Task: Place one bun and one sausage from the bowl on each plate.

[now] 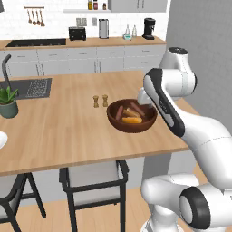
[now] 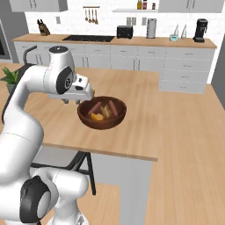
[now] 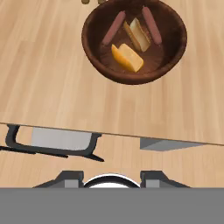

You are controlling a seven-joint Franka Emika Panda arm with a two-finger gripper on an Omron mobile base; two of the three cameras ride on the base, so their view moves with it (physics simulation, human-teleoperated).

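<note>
Clearly the counter (image 1: pixel 68 131) carries the bowl (image 3: pixel 133 74) near its edge, within the arm's reach. Both sausages (image 3: pixel 113 28) and buns (image 3: pixel 127 57) lie inside it. The gripper (image 2: pixel 83 97) hovers beside the bowl; I cannot tell how its jaws stand.

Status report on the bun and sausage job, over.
Pincer state unclear. Bowl holds both sausages and buns, untouched. Salt and pepper shakers behind bowl; nothing blocking.

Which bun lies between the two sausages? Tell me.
The paler tan bun; the brighter orange bun lies outside them, toward the bowl rim.
</note>
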